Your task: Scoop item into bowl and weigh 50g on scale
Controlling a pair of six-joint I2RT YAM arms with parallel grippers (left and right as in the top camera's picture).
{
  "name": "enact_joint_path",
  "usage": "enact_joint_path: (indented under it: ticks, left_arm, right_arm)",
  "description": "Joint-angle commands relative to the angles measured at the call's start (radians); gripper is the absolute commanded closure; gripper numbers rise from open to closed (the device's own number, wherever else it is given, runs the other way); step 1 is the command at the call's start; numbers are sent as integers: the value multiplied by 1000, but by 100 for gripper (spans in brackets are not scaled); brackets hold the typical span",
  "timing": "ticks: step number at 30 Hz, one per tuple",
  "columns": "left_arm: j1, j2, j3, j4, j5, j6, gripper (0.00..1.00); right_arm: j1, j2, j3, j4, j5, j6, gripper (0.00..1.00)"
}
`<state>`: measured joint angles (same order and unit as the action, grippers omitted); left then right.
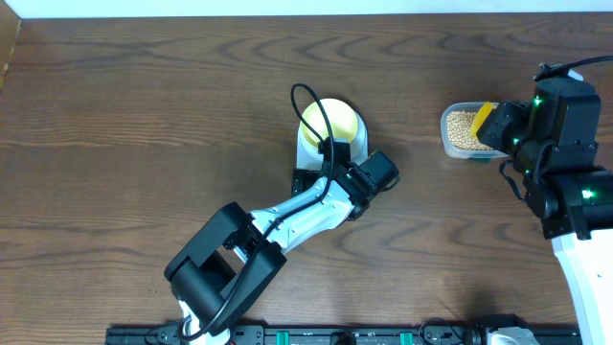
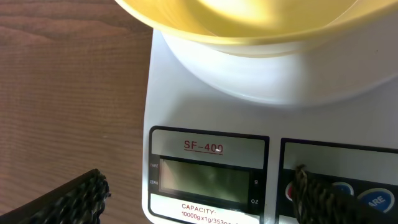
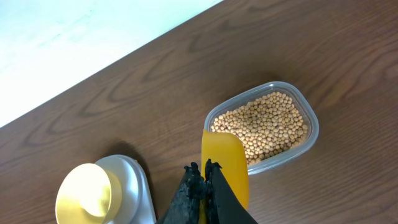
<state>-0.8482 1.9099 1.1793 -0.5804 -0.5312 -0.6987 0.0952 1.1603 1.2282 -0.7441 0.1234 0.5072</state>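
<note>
Left claw (image 2: pixel 196 199) spread wide over scale (image 2: pixel 186 81) — right claw (image 3: pixel 202 169) clamps scoop (image 3: pixel 225 155) at rim of tub (image 3: pixel 313 121).

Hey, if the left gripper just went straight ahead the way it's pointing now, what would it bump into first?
Most likely the scale, at its display end, which sits between the open fingers of the left gripper; the bowl lies farther on. Depth is hard to judge.

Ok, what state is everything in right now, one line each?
bowl: on the scale, empty.
scale: display blank, no digits.
tub: open, holding the beans.
scoop: held over the tub's edge, no beans seen on it.
left gripper: jaws open, over the scale's display.
right gripper: jaws shut on the scoop.
</note>
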Motion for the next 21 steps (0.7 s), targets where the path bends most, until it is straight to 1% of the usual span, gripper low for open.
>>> enact_joint_path:
  ticks: [1,10,21]
  left_arm:
    - [0,32,-10,3,0,17,4]
    - [0,32,-10,21,22,14,4]
    - [1,32,-10,-9,21,14,4]
  right_arm:
    - [-5,-10,21,0,-3,-7,99]
    - [-5,-10,21,1,-3,-7,99]
    - [-5,-10,21,3,-3,-7,99]
